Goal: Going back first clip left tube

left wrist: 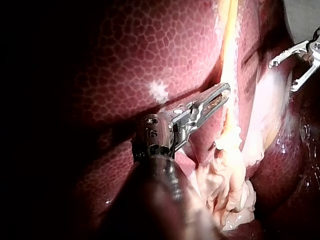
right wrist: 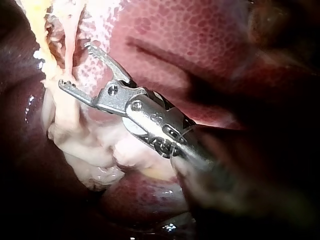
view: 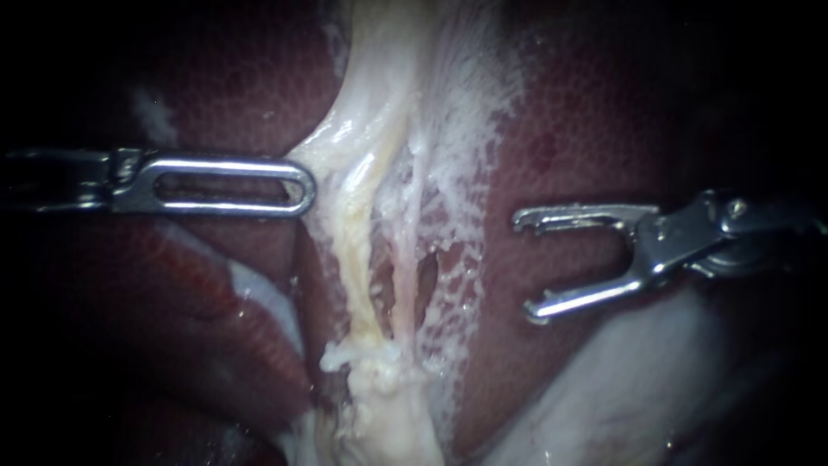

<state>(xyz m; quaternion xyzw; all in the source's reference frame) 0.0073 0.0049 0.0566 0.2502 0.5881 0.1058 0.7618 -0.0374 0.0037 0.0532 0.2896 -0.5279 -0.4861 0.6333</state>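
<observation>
Background consists almost wholly of the liver [view: 595, 129]: dark red, wet, its surface marked by a fine mottled cell pattern. Lighting is a single concentrated source, brightest on the middle of the liver and falling off to near black toward its outer parts in all three views. Small glossy highlights sit on the liver's moist folds. In the left wrist view a pale grey flat surface [left wrist: 302, 17] shows just beyond the liver's far edge; its nature cannot be determined.
</observation>
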